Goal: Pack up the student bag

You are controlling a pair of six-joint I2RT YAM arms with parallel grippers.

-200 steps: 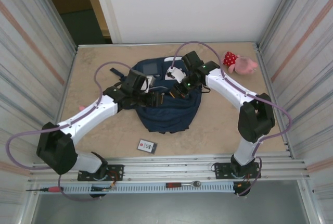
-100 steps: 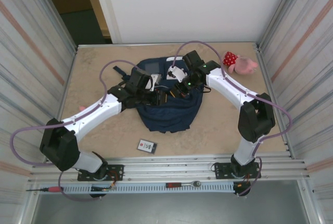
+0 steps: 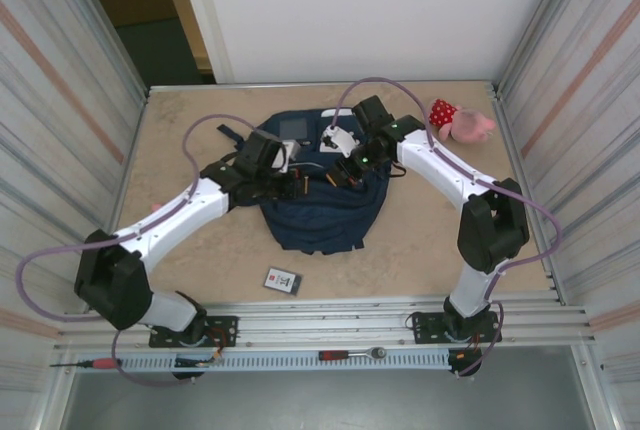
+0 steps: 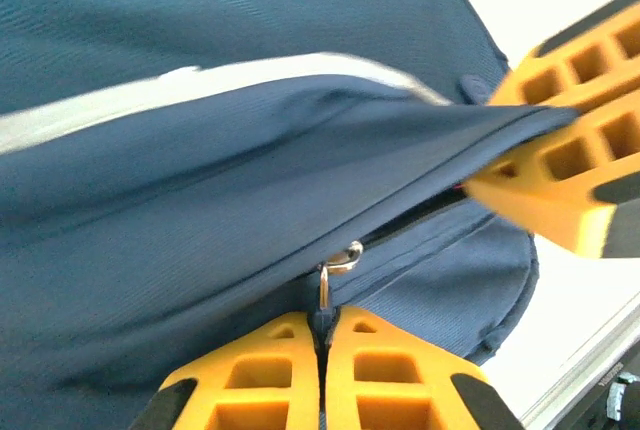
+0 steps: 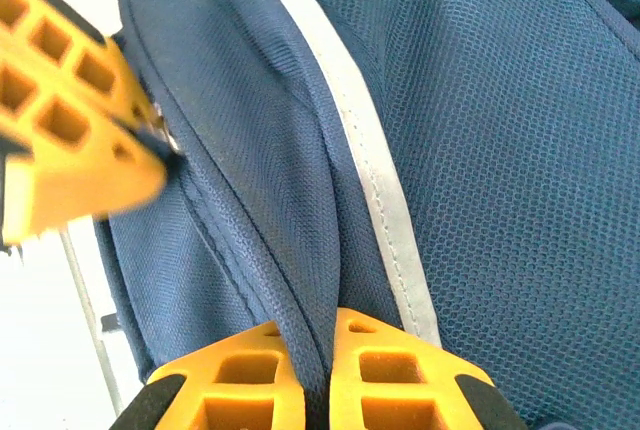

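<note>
The student bag [image 3: 325,215], navy blue with a light stripe, lies flat in the middle of the table. My left gripper [image 3: 300,185] is at its upper left part and, in the left wrist view, my left gripper [image 4: 323,325] is shut on the metal zipper pull [image 4: 328,288] of the bag [image 4: 200,30]. My right gripper [image 3: 340,175] sits just to the right of it. In the right wrist view my right gripper [image 5: 325,335] is shut on a raised fold of the bag's fabric [image 5: 300,250] beside the stripe. The two grippers are a short distance apart.
A pink plush toy [image 3: 460,120] in a red dotted dress lies at the back right. A small card [image 3: 283,280] lies in front of the bag. Corrugated metal walls close both sides. A screwdriver [image 3: 85,361] and a ratchet [image 3: 352,354] rest on the front rail.
My left gripper has closed from partly open onto the zipper pull and shifted slightly to the left. The right gripper has kept its hold on the fabric.
</note>
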